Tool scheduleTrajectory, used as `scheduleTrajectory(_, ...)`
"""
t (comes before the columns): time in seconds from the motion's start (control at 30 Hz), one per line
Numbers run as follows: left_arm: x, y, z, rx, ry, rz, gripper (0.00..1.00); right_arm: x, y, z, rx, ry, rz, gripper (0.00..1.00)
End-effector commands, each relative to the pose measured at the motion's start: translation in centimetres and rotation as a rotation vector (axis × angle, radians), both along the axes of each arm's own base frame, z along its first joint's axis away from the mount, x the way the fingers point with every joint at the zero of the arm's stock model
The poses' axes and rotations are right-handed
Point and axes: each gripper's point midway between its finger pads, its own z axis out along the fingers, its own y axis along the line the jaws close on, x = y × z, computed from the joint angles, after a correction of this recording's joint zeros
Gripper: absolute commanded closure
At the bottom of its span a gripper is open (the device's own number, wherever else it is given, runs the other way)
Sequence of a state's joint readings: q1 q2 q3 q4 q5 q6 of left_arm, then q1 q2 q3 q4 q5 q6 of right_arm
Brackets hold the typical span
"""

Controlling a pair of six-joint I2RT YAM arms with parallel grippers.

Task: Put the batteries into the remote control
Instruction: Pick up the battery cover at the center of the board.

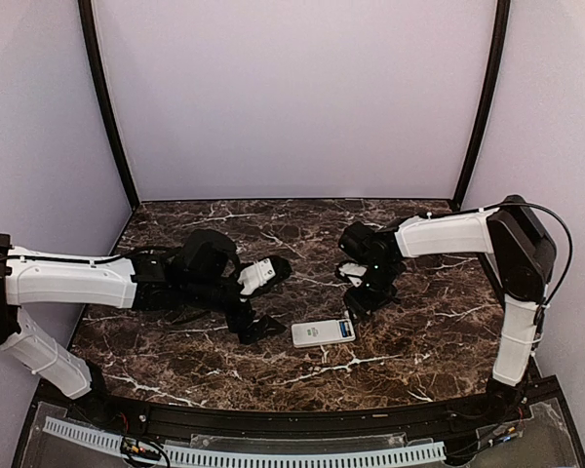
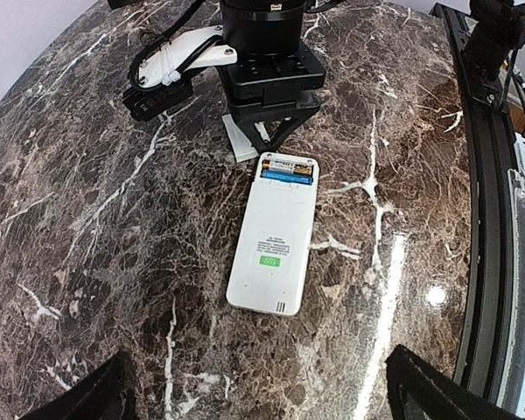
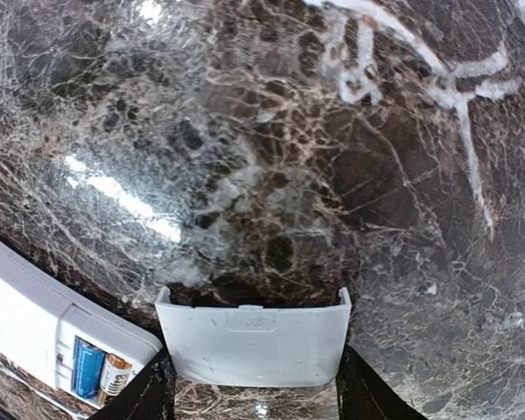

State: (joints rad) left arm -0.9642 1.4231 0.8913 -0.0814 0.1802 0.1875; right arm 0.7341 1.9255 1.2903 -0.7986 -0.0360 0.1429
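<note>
The white remote control (image 2: pixel 271 245) lies face down on the marble table (image 2: pixel 87 219), its battery bay open at the end nearest my right gripper. Two batteries (image 2: pixel 287 169) rest side by side in that bay, one blue; in the right wrist view the batteries (image 3: pixel 96 372) show at the lower left corner. My right gripper (image 3: pixel 254 357) is closing on the small white cover piece (image 3: pixel 254 346), just beyond the remote's open end; I cannot tell whether the cover is off the table. My left gripper (image 2: pixel 271 402) hovers open at the remote's other end, nothing between its fingers.
Black rails (image 1: pixel 102 97) and pale walls border the table at the back and sides. A black ledge with a white perforated strip (image 1: pixel 273 453) runs along the near edge. Both arms lean in toward the remote (image 1: pixel 323 332) from either side.
</note>
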Motion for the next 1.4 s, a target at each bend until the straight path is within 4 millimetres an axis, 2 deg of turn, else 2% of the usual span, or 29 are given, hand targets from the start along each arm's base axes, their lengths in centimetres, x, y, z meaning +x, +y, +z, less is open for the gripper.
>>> scheduleTrajectory(0.0, -0.5, 0.3, 0.1, 0.005, 0.022, -0.006, 0.01, -0.9, 1.3, -1.9, 0.036, 0.050, 0.023, 0.42)
scheduleTrajectory(0.13, -0.4, 0.2, 0.4, -0.005, 0.016, -0.008, 0.01, -0.8, 1.4, -2.2, 0.033, 0.048, 0.023, 0.44)
scheduleTrajectory(0.23, -0.4, 0.1, 0.5, -0.005, 0.016, -0.007, 0.01, -0.7, 1.4, -2.4, 0.025, 0.044, 0.021, 0.49)
scheduleTrajectory(0.53, 0.0, -0.3, 1.3, -0.022, 0.009, 0.000, 0.01, -0.1, 1.2, -1.2, 0.029, -0.015, 0.044, 0.62)
scheduleTrajectory(0.77, 0.1, -0.7, 2.6, -0.056, 0.027, 0.017, 0.01, 0.8, 1.1, 1.2, 0.047, -0.107, 0.103, 0.67)
scheduleTrajectory(0.87, 0.2, -0.7, 2.9, -0.060, 0.030, 0.026, 0.01, 0.9, 1.5, 3.1, 0.089, -0.156, 0.175, 0.68)
scheduleTrajectory(1.0, 0.4, 0.0, 1.1, -0.014, 0.044, 0.060, 0.01, 0.4, 2.2, 6.1, 0.154, -0.220, 0.336, 0.63)
scheduleTrajectory(1.1, 0.6, 0.5, -0.5, 0.015, 0.079, 0.108, 0.01, -1.0, 3.2, 8.2, 0.261, -0.253, 0.455, 0.62)
scheduleTrajectory(1.17, 0.9, 0.9, -1.5, 0.032, 0.097, 0.148, 0.01, -2.3, 3.7, 8.9, 0.305, -0.275, 0.529, 0.62)
scheduleTrajectory(1.3, 1.3, 1.5, -3.2, 0.060, 0.116, 0.200, 0.01, -4.8, 3.2, 8.2, 0.295, -0.305, 0.712, 0.61)
scheduleTrajectory(1.37, 1.6, 1.5, -3.8, 0.063, 0.117, 0.211, 0.01, -5.4, 3.0, 7.6, 0.279, -0.303, 0.774, 0.60)
